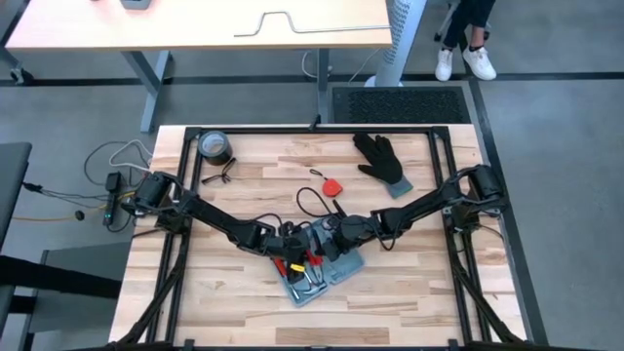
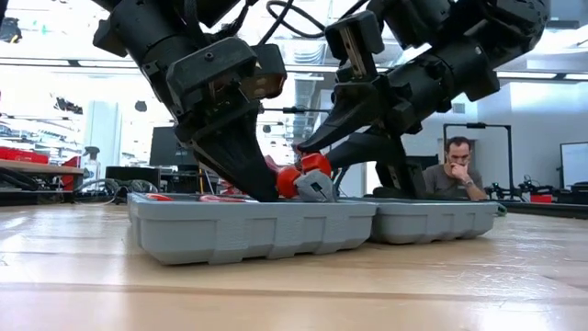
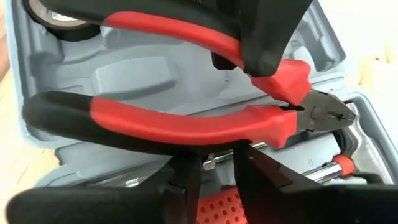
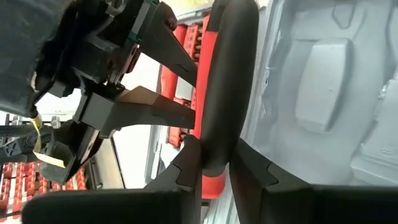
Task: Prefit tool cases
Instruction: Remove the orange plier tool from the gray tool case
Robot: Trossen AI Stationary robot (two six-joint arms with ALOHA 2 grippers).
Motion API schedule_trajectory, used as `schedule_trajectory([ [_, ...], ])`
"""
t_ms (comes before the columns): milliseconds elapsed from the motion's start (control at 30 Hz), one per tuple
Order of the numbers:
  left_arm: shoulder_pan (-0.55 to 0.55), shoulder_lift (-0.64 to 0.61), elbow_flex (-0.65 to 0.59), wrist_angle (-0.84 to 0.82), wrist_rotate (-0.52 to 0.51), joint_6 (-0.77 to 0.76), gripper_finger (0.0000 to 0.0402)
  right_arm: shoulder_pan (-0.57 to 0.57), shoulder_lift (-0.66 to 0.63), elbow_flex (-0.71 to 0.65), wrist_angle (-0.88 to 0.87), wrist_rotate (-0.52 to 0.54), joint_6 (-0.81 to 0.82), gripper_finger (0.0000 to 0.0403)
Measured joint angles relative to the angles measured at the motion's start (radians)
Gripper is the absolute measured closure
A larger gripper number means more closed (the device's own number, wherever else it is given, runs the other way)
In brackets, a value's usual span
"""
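Observation:
The blue-grey tool case (image 1: 327, 273) lies open on the wooden table, its two halves (image 2: 248, 230) flat on the top and its grey moulded recesses (image 3: 124, 74) facing up. Red-and-black pliers (image 3: 186, 121) hang just over the recesses, with the grey head (image 2: 317, 188) about level with the case's rim. My left gripper (image 3: 217, 180) comes from the table's left and is slightly open beside one handle. My right gripper (image 4: 214, 168) comes from the right and is shut on the other handle. My left gripper holds nothing between its two fingers. The fingers (image 2: 243, 165) point steeply down into the case beside the handle. The pliers lie roughly level over the recesses. My right gripper pinches the other handle (image 4: 217, 137) between its two fingers, where the black grip meets the red. Its fingers (image 2: 354, 138) slant down from the table's right and lie across the handle.
A black glove (image 1: 382, 161) lies at the far right of the table, a dark tape roll (image 1: 214, 146) at the far left. A small red item (image 1: 332, 185) and a black cord (image 1: 310, 202) lie just beyond the case. A person (image 2: 457, 170) sits behind the table.

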Motion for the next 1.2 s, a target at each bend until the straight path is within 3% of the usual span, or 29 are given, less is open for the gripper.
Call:
schedule_trajectory([
  [600, -0.081, -0.103, 0.0, -0.167, -0.117, -0.052, 0.0315, -0.071, 0.004, 0.023, 0.138, -0.001, -0.022, 0.0345],
  [1200, -0.149, -0.104, 0.0, -0.166, -0.167, -0.163, 0.0315, -0.478, 0.002, 0.108, -0.023, -0.172, -0.197, 0.0346],
])
